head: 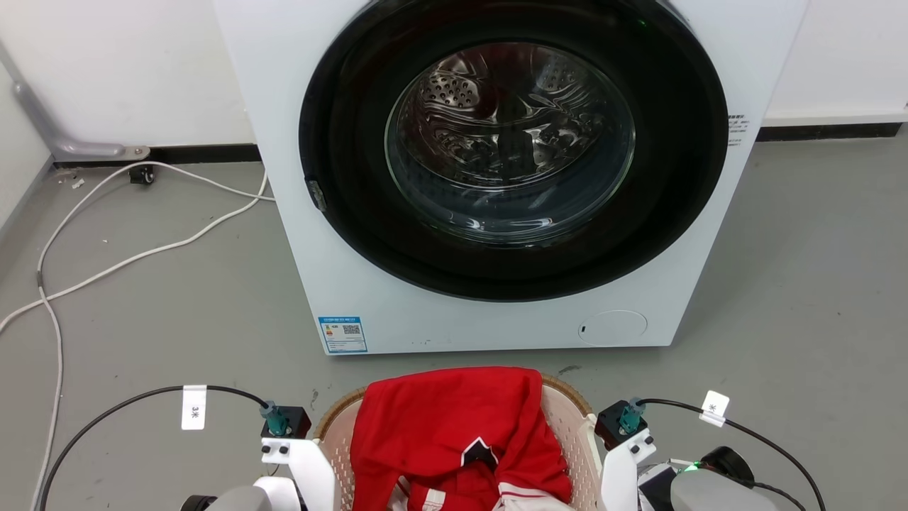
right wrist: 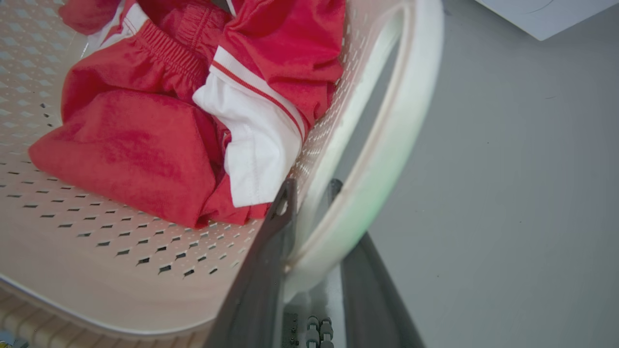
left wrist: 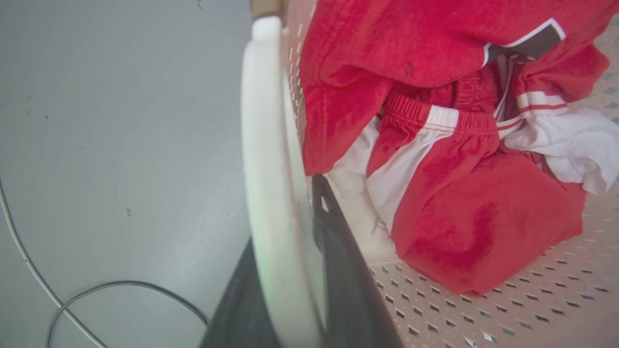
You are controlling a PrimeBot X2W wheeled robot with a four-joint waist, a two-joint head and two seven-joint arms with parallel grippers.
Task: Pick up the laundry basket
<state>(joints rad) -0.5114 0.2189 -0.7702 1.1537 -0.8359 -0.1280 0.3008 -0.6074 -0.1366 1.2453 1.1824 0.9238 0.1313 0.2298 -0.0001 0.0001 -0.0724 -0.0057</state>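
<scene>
Close before the washer (head: 340, 270), low down: laundry basket (head: 578, 433), red clothes (head: 440, 426) heaped inside. Left claw (left wrist: 285, 217) clenched on left handle (left wrist: 263, 145), right claw (right wrist: 313, 186) on right handle (right wrist: 406, 121). Risks tipping and spilling clothes if raised unevenly; could slip off smooth handles.

Red clothes (head: 454, 426) lie before a white washer (head: 454, 330).

Pale pink perforated laundry basket (head: 580, 440), brown-rimmed, upright.
</scene>
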